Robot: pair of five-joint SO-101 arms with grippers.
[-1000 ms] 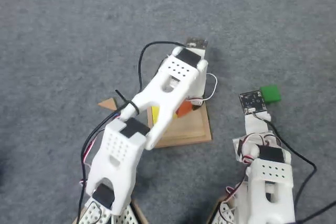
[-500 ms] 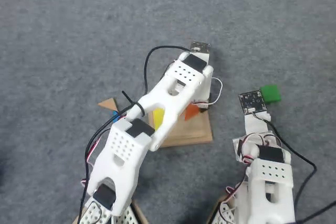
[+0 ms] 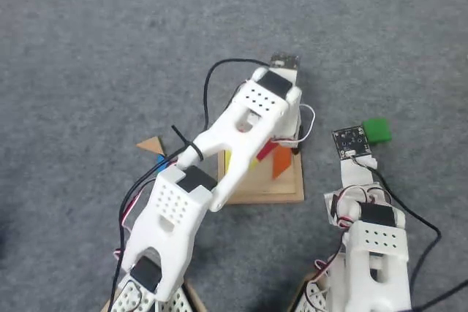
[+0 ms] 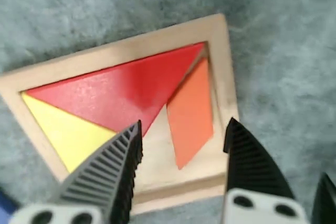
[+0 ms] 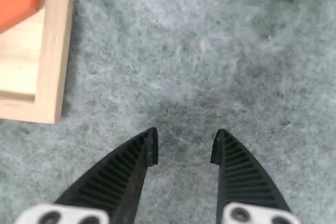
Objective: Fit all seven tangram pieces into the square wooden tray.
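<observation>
**Three pieces seated in the tray, both sets of jaws spread**

Three tangram pieces are seen inside the square wooden tray [image 4: 121, 45]. A large red triangle [image 4: 126, 90] is laid along one rim, a yellow triangle [image 4: 65, 132] is set against it, and an orange parallelogram [image 4: 190, 114] is placed by the adjoining rim. Bare wood is left between them.

The left jaws are held spread above the tray, over the orange piece and the bare wood. From the high view, much of the tray is hidden by the left arm [image 3: 241, 118].

The right jaws are spread over the grey table [image 3: 88, 56], just outside one tray corner. A green piece [image 3: 376, 130] is found well apart from the tray on that side. A tan triangle [image 3: 151, 144] and a blue piece [image 3: 160, 163] are found near the opposite side.
</observation>
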